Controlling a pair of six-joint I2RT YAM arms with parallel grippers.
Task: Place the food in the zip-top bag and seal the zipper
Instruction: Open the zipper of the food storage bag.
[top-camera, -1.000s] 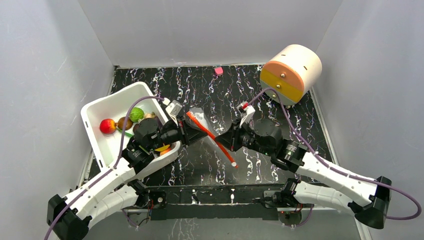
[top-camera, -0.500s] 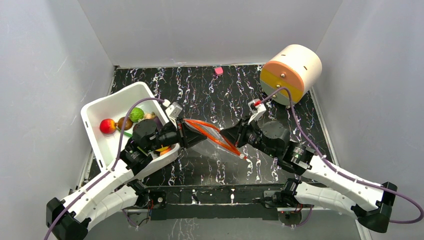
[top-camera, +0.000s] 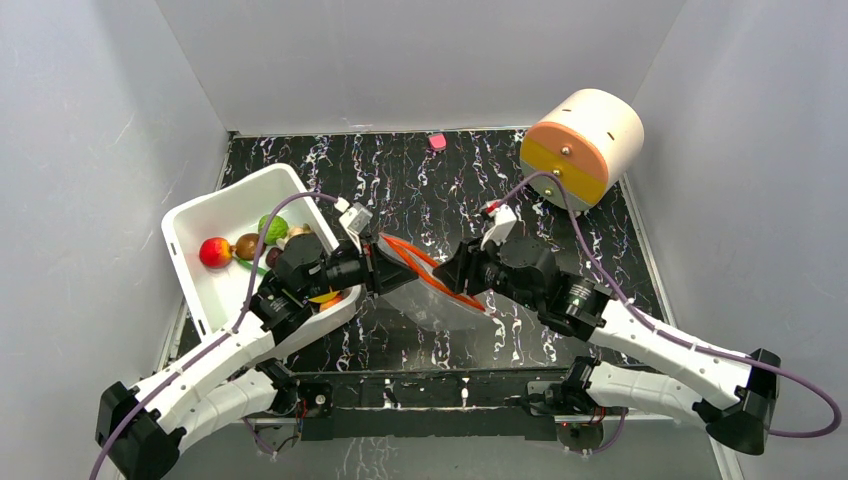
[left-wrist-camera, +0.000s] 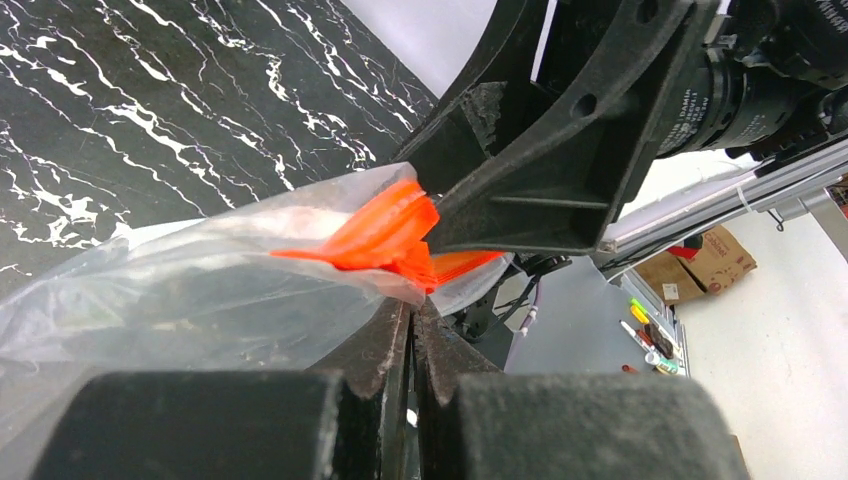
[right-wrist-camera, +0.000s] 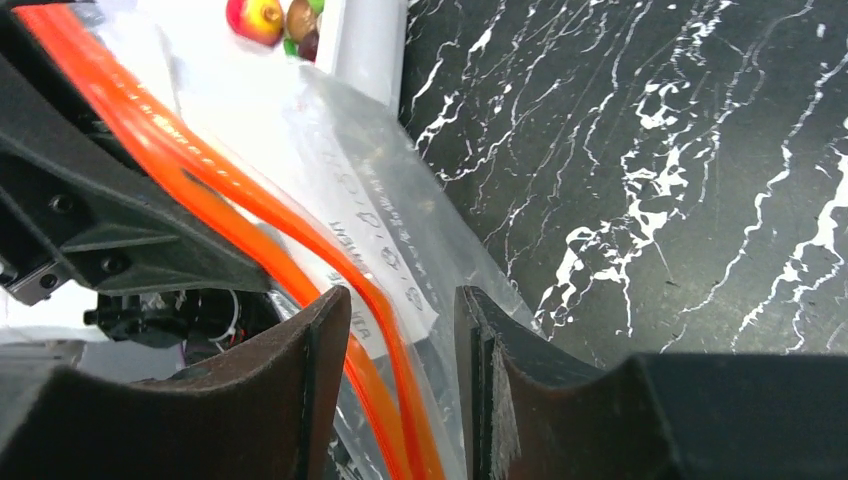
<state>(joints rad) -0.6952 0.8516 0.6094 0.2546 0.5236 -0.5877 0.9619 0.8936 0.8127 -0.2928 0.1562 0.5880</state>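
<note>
Grey walls (top-camera: 420, 60), black marbled tabletop (top-camera: 420, 180)

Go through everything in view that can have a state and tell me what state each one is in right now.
zip-top bag: slack, no food visible inside.
zipper: unsealed, its two strips apart.
left gripper: shut on the bag's edge.
right gripper: open, zipper running between the fingers.
red apple: in the white tub, not bagged.
green round fruit: in the tub too.

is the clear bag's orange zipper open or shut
Open: the orange-red zipper strip of the clear plastic bag splits into two separated strands in the top and right wrist views.
</note>
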